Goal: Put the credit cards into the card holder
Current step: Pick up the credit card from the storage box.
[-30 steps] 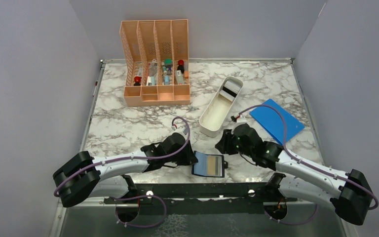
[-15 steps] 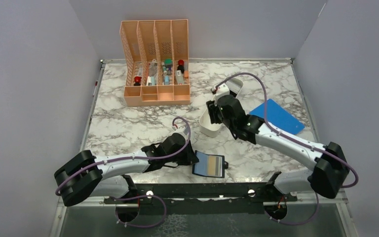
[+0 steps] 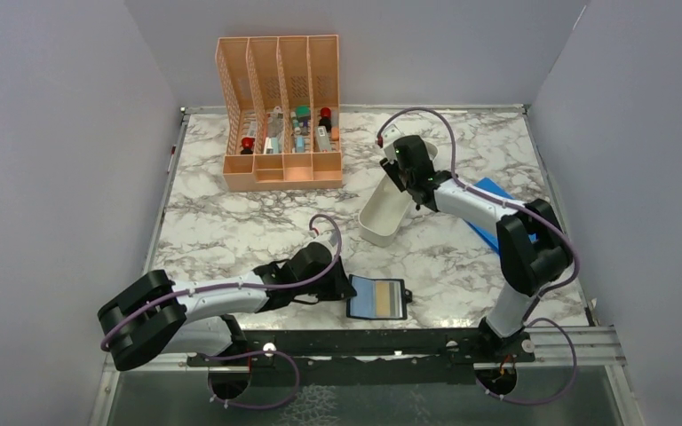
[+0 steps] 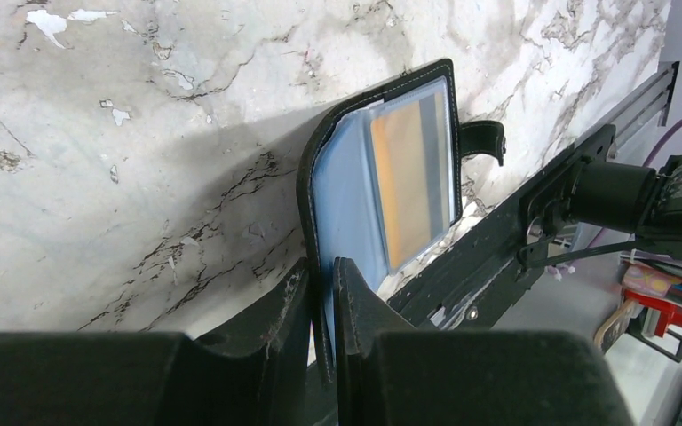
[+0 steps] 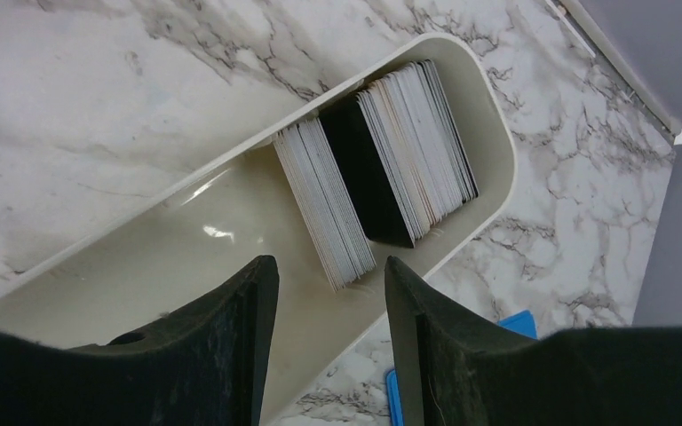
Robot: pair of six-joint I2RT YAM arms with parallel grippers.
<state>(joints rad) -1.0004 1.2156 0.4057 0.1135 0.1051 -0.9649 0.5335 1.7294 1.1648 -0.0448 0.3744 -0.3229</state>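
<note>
**Top external view: card holder [image 3: 376, 297] pinched at lower centre, credit cards stacked in a tray**

The card holder is seen lying open on the marble table [image 3: 231, 222], at the lower centre of the frame. Its left edge is clamped between the closed fingers of the left gripper [image 3: 344, 288]. In the left wrist view the holder [image 4: 382, 177] is seen rising from the fingertips of that gripper [image 4: 321, 275] toward the upper right. Its black stitched rim is nipped between the two fingers. A tan card with a dark stripe [image 4: 413, 182] is held behind the clear window, beside a blue inner panel. The snap tab [image 4: 484, 140] sticks out at the holder's right edge.

The loose credit cards [image 5: 377, 173] are shown in the right wrist view, standing on edge in two packs. A black-faced card stands between the packs. They are packed into the rounded far end of a long white tray [image 5: 142, 266], at upper centre of that frame.

The right gripper [image 5: 330, 271] is held above the tray with its fingers spread and nothing between them. The nearer white pack lies just beyond its fingertips, untouched.

In the top external view this gripper [image 3: 406, 169] is placed over the tray [image 3: 382, 213], upper right of centre. It is well apart from the card holder. A flat blue rectangle [image 3: 488, 231] is partly covered by the right arm. A peach slotted organizer [image 3: 281, 115] stands at upper left.
</note>
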